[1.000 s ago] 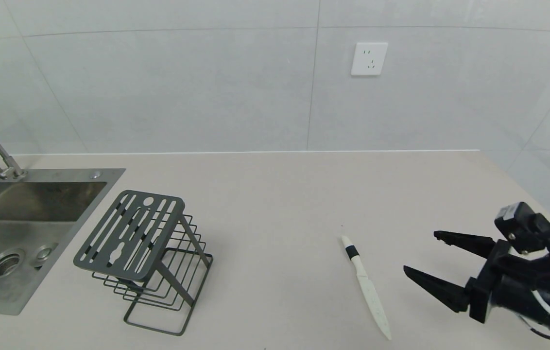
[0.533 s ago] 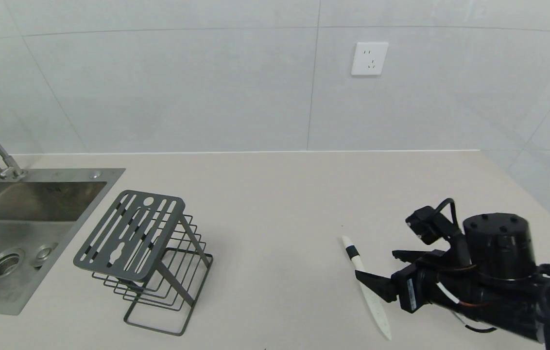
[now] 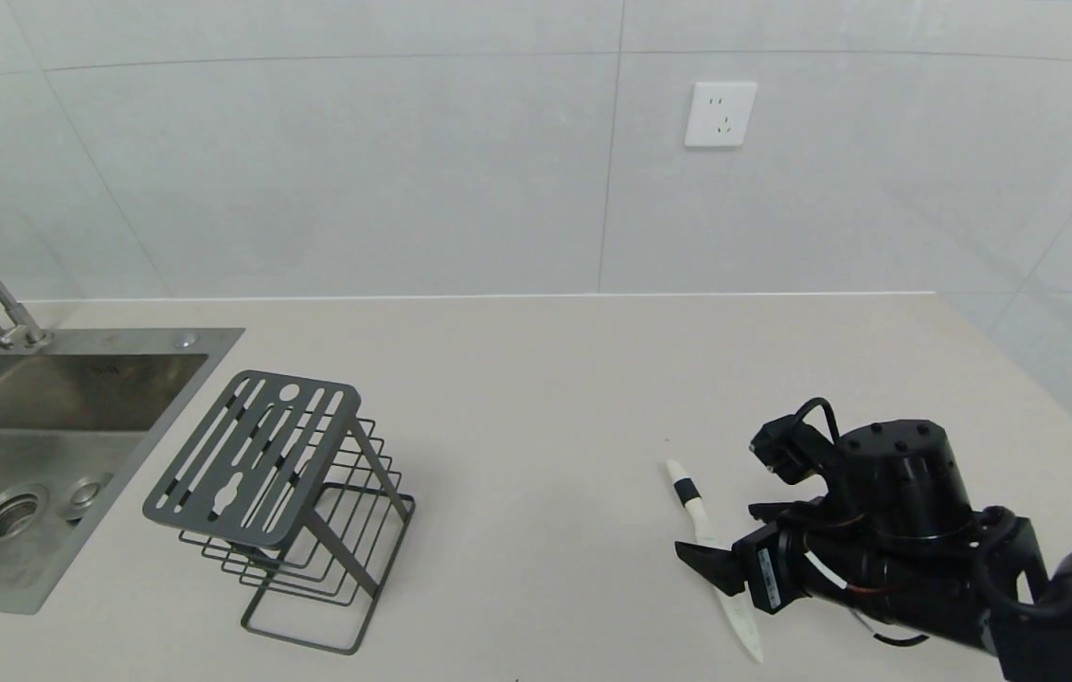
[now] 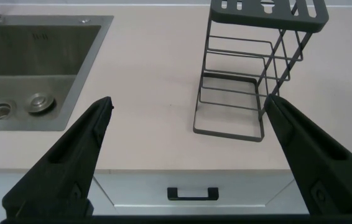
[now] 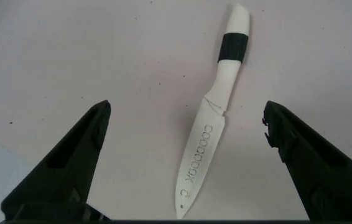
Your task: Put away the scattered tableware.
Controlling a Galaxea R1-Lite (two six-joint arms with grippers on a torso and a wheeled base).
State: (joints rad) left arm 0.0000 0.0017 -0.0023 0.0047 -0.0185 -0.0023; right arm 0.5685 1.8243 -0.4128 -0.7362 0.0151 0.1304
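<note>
While my right pincer [image 3: 723, 532] sits spread wide astride the knife [image 5: 212, 118], lower right of the head frame, nothing is gripped yet. Knife lies flat on the counter [image 3: 536, 398], well apart from the rack [image 3: 252, 455] at lower left. Risks as I see them: closing on the thin blade instead of the handle, so it skids or pivots out; tips scraping the counter.

Head view: the right gripper [image 3: 716, 529] covers the middle of the knife [image 3: 685, 490] blade, so contact between them cannot be judged; the sink [image 3: 119, 341] and faucet [image 3: 20, 332] run off the left edge. Left wrist view: the rack [image 4: 275, 23] is cut at its slotted top, and the left gripper [image 4: 188, 99] fingers [image 4: 70, 168] run off the lower edge.
</note>
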